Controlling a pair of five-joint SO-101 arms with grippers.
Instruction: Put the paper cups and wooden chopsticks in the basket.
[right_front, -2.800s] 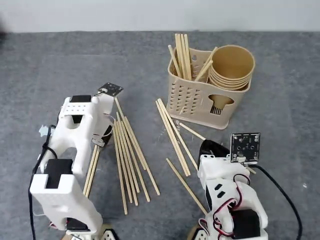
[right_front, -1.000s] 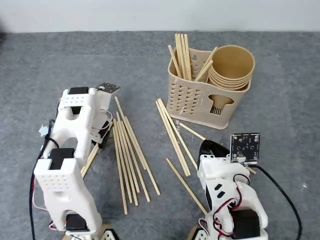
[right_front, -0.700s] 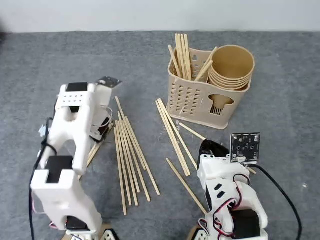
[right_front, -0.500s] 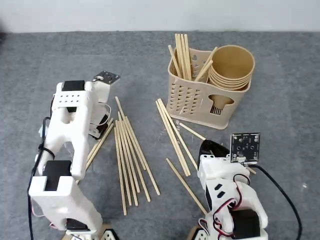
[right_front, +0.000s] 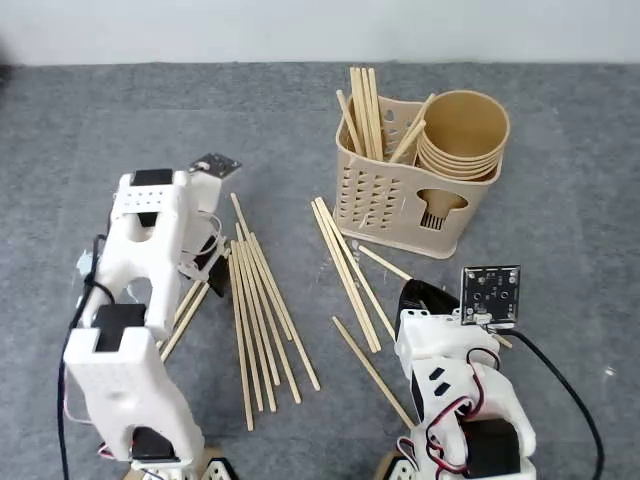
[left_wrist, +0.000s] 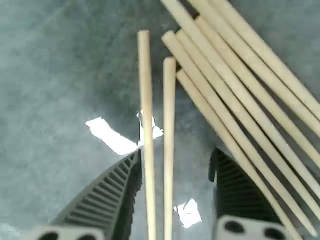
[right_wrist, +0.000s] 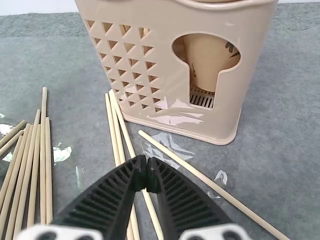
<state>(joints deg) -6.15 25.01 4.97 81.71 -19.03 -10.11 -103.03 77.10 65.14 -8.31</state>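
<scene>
Our left gripper is low over the grey table. Its fingers are apart, and two chopsticks lie between them. A bundle of loose chopsticks lies just beside. Several more chopsticks lie near the basket. It holds a stack of paper cups and about six upright chopsticks. We cannot read a cup's dark print. Our right gripper, fingers together, hangs near the basket.

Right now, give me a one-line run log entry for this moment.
left gripper: open around two chopsticks | right gripper: shut, facing basket | in basket: paper cups, some chopsticks | loose chopsticks on table
</scene>
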